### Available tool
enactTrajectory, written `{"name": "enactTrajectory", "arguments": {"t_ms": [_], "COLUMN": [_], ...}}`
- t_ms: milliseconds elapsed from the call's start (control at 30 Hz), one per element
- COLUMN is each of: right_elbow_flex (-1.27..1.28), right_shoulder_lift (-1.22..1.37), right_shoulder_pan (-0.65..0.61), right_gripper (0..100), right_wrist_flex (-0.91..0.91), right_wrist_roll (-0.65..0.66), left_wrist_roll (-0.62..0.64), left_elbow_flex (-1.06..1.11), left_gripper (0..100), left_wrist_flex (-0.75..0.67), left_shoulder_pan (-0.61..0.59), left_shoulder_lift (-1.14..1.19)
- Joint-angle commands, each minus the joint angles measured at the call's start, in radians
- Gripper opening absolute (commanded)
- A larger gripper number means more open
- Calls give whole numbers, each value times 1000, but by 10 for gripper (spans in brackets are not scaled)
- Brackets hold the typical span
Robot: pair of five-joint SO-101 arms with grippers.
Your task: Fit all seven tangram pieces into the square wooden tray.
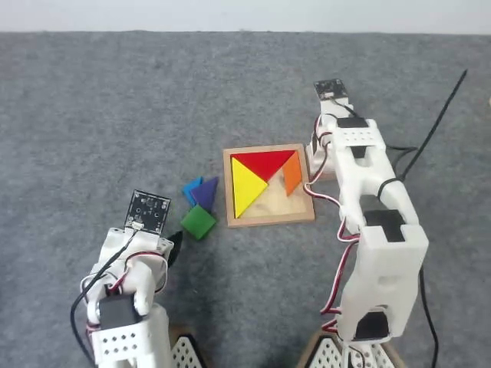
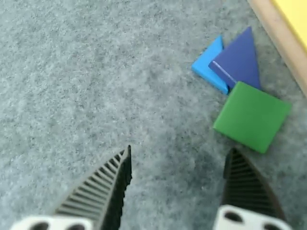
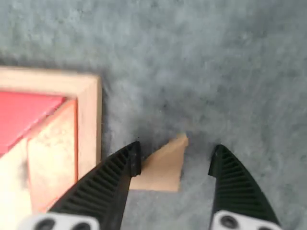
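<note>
The right gripper hangs just outside the square wooden tray, jaws spread either side of a pale tan piece on the carpet (probably a small triangle; part is hidden). One jaw sits close to the tray wall, so closing could knock the rim and jolt the red triangle, yellow triangle and orange piece seated inside. The left gripper, jaws wide and empty, hovers near the green square, purple triangle and blue piece, clustered beside the tray.
</note>
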Motion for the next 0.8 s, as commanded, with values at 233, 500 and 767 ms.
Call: {"name": "enactTrajectory", "arguments": {"t_ms": [233, 500, 767], "right_elbow_flex": [-9, -8, -11], "right_shoulder_lift": [-13, -13, -39], "right_shoulder_pan": [-25, -25, -21], "right_gripper": [230, 54, 61], "right_wrist_flex": [90, 88, 104], "right_wrist_roll": [-203, -199, -198], "left_wrist_roll": [3, 3, 3], "left_elbow_flex": [-8, -8, -8], "left_gripper": [299, 299, 299], "left_wrist_flex": [-18, -18, -18], "left_shoulder_pan": [-8, -8, -8], "left_shoulder_lift": [-18, -18, -18]}}
